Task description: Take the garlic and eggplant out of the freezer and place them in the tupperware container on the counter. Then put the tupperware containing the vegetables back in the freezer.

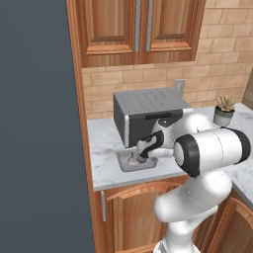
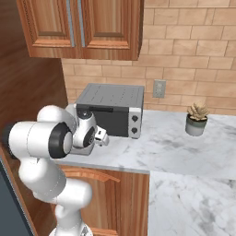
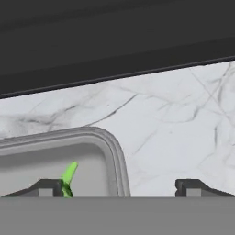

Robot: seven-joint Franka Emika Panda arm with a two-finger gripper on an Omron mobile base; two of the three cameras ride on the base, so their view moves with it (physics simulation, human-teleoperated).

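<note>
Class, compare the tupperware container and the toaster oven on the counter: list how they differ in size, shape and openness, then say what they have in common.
The tupperware container is a small, shallow tray; the toaster oven is a much larger, tall box. The tupperware container is open on top with a low rounded rim; the toaster oven is closed, with a ribbed top and dark front door. The tupperware container sits at the counter's front edge; the toaster oven stands behind it, nearer the wall. Both are grey and rest on the same marbled counter.

White-grey marbled slab counter [image 1: 106, 143] over brown wooden cabinet doors [image 1: 133, 217]; tan brick wall [image 2: 193, 50] behind. Grey-black toaster oven [image 2: 110, 108] with a pale silver control panel; shallow grey rectangular tupperware container [image 3: 59, 151] holding a pinkish-white garlic bulb [image 1: 132, 159] and a bright green stem [image 3: 69, 176]. Tall dark slate-grey freezer [image 1: 39, 128] at left; green-tan plant in a grey pot [image 2: 197, 120] at right.
</note>
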